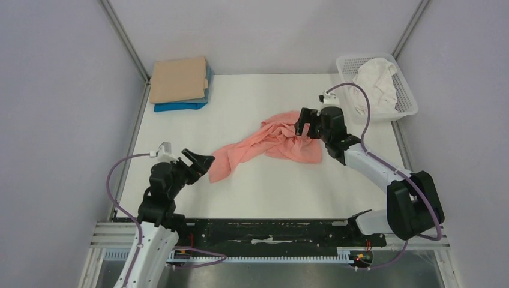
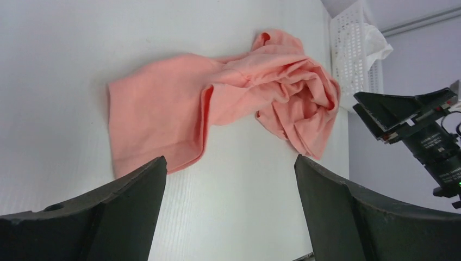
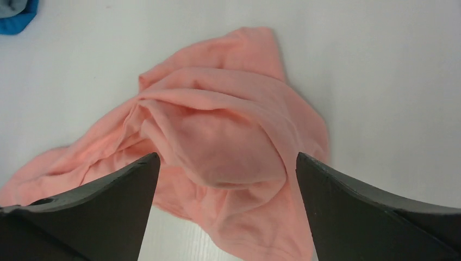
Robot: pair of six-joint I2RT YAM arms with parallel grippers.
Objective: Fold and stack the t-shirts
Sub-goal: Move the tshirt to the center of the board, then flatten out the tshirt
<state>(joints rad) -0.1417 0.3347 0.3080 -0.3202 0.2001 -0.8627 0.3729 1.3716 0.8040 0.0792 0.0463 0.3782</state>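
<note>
Top view: a white lattice basket (image 1: 408, 99) at the bench's (image 1: 252, 192) far right corner holds a crumpled white t-shirt (image 1: 377, 84); at far left, a folded tan t-shirt (image 1: 178, 79) lies on a blue t-shirt (image 1: 180, 107). The salmon-pink t-shirt (image 1: 264, 144) lies mid-bench — rumpled, long axis running near-left to far-right. Left wrist view: left jaws wide apart, empty, just short of its flatter end. Right wrist view: right jaws spread wide above the bunched end — gripping nothing.

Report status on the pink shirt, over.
Left fingers open, by the pink shirt's flat end. Right fingers open above its crumpled end, gripping nothing. Shirt unfolded; nothing in the way.
</note>
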